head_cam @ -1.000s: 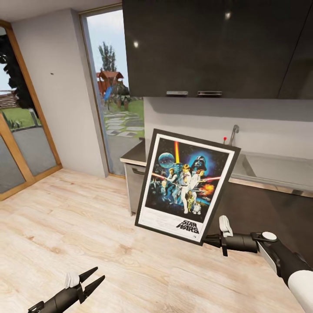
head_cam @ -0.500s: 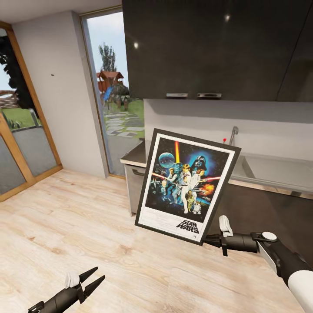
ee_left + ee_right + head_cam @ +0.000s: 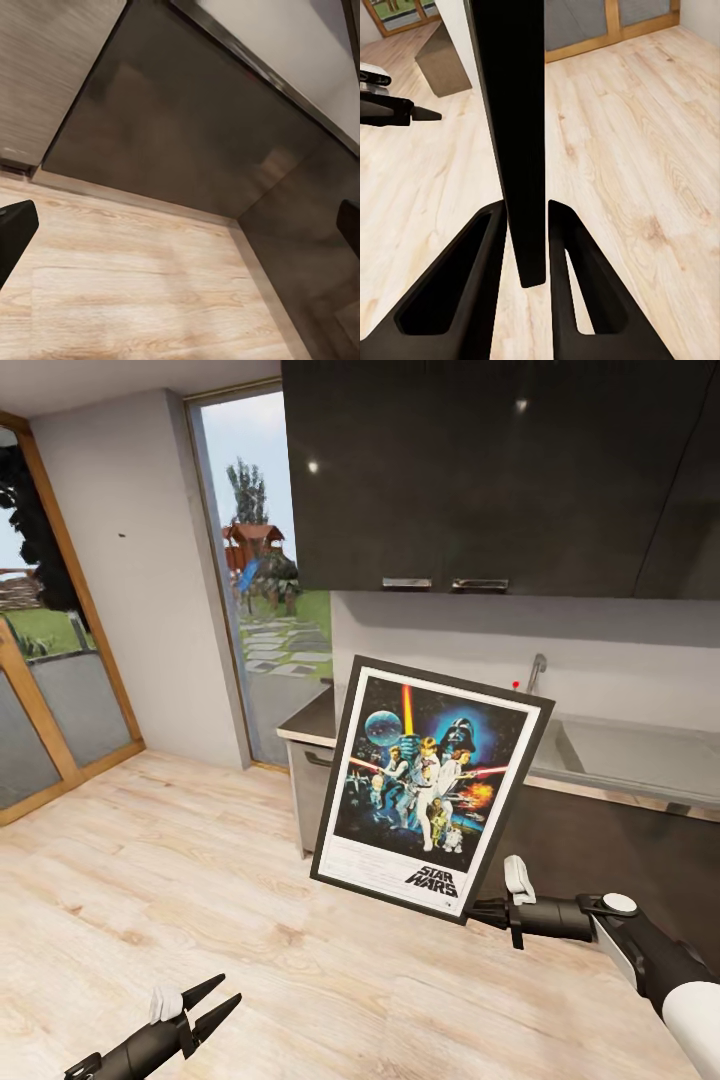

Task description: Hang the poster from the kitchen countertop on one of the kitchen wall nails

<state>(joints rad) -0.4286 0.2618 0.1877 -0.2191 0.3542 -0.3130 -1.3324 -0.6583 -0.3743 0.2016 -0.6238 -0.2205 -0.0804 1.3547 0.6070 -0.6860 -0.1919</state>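
Right gripper clamped on lower right corner of the rectangular black-framed Star Wars poster with white border and dark blue artwork; jaws closed tight on the frame edge. In right wrist view, frame edge seen edge-on as a dark slab pinched between both black fingers. Poster held in the air, off the long pale grey matte surface with inset steel sink, artwork facing the head camera, top tilted to the right, logo at bottom. Poster in front of the surface's left end and the dark cabinet fronts below.

Left gripper low over the light wood plank floor, jaws parted, holding nothing. Left wrist view: black fingertips at both frame edges, dark cabinet panel and floor between.

Tiny dark nail head on plain light grey wall panel, well apart from poster, up and to its left. Glossy dark upper cabinets above the sink. Chrome tap behind poster's top right corner.
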